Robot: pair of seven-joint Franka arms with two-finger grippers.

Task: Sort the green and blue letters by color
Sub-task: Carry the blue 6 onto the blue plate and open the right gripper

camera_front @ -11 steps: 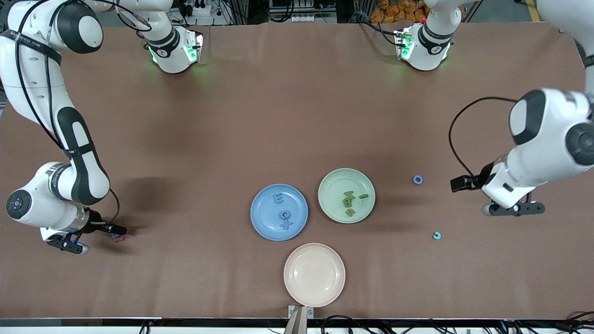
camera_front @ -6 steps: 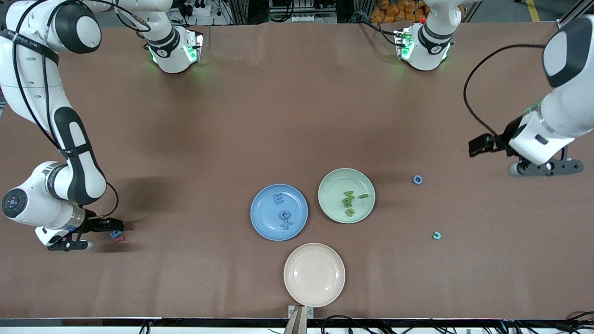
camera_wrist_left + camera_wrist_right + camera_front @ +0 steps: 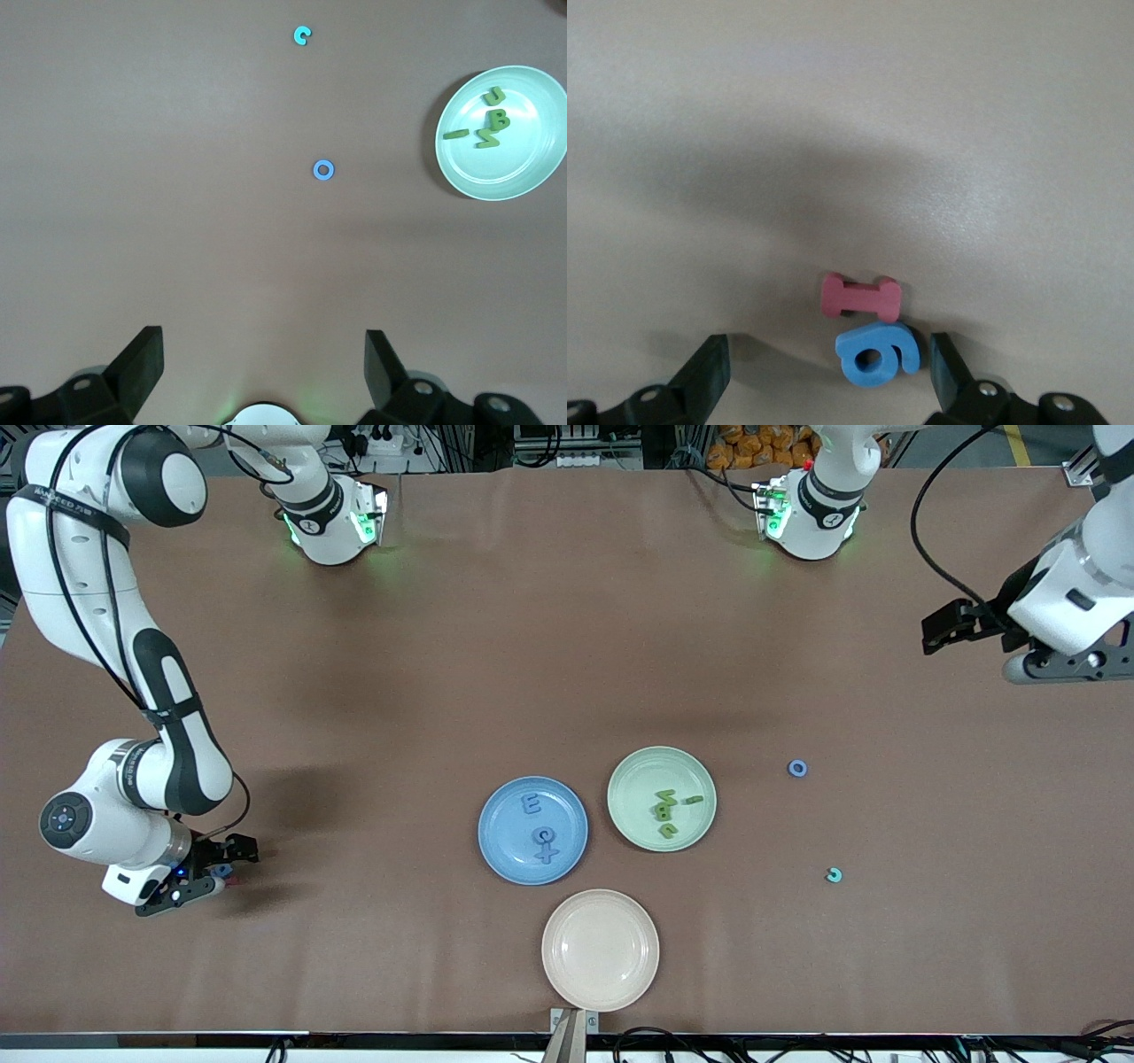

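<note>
My right gripper (image 3: 828, 365) is open and low over the table at the right arm's end (image 3: 205, 879). A blue letter (image 3: 877, 354) lies flat between its fingers, close to one finger. A red letter (image 3: 861, 297) touches that blue piece. The blue plate (image 3: 496, 850) holds three blue letters (image 3: 543, 835). Green letters (image 3: 666, 806) lie in the green plate (image 3: 633, 775). A blue ring letter (image 3: 797, 768) and a teal-green c (image 3: 834, 875) lie loose toward the left arm's end. My left gripper (image 3: 1059, 666) is raised there, open and empty (image 3: 263, 363).
An empty pink plate (image 3: 600, 949) sits nearest the front camera, just in front of the blue and green plates. The left wrist view looks down on the blue ring (image 3: 323, 170), the c (image 3: 302, 35) and the green plate (image 3: 532, 181).
The left arm has lifted and swung away from the loose letters toward its end of the table. The right gripper has shifted over the blue letter, which now sits between its fingers.
</note>
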